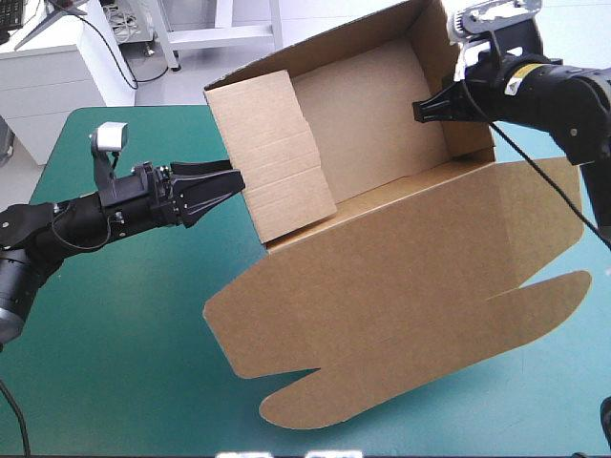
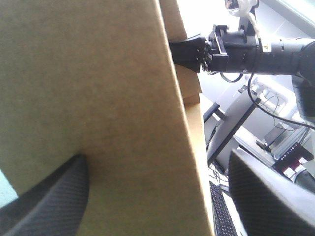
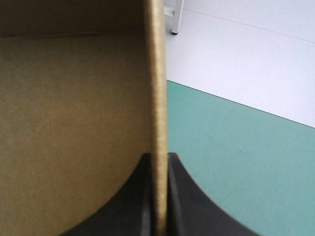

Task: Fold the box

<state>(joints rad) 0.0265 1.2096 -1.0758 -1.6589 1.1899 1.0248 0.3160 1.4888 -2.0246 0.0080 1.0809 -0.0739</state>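
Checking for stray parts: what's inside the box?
Bare board in the box, plus a finger of the right gripper pinching its wall. Floor behind the near wall is hidden.

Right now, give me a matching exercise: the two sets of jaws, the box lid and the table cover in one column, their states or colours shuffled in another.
1 left jaws
2 right jaws
3 lid
4 table cover

A teal-green
B shut on a wall of the box
C hanging from the box
D open

Pairs: 1-D, 2-B, 3-C, 4-A
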